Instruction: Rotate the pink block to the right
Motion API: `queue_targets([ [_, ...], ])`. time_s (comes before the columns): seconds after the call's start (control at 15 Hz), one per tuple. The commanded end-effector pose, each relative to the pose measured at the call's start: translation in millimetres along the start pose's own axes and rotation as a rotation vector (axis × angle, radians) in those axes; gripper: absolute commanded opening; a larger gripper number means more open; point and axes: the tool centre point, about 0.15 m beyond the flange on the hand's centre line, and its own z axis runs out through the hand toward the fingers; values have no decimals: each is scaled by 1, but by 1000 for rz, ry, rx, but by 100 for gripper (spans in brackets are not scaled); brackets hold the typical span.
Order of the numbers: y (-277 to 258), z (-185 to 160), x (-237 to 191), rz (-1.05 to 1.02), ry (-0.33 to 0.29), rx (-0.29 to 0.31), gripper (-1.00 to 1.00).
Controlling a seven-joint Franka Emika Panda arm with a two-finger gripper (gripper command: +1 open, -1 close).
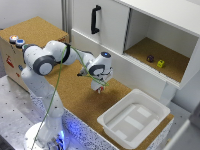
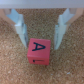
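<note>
The pink block [image 2: 39,51] lies on the cork surface and shows a dark letter A on its upper face. In the wrist view my gripper [image 2: 41,43] is open and low over it. The fingers are still above the block, not yet down beside it. In the exterior view the gripper [image 1: 98,86] points down at the cork tabletop in front of the cabinet. There the hand partly hides the block.
A white tub [image 1: 132,117] stands on the table toward the exterior view's right. Behind the gripper is a white cabinet with a black door handle [image 1: 94,20]. Its open shelf holds a dark purple block [image 1: 150,58] and a yellow-green block [image 1: 160,63]. A wooden box [image 1: 15,50] stands at the left.
</note>
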Motion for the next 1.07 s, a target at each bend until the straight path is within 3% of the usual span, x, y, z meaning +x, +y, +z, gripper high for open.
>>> queue_targets([
  [0.0, 21, -37, -6, -92, 80, -5, 100],
  [0.07, 26, -44, -9, -150, 81, 11, 100],
  [0.2, 28, -48, -19, -351, -10, 77, 100],
  [0.4, 38, -61, -47, -711, 77, -8, 100],
  [0.53, 43, -64, -64, -1010, 206, -109, 100],
  [0.6, 46, -64, -70, -1133, 306, -133, 100],
  [0.73, 49, -56, -66, -1319, 299, -91, 100],
  [0.93, 49, -51, -46, -1436, 200, 104, 100],
  [1.0, 48, -47, -40, -1428, 191, 137, 100],
])
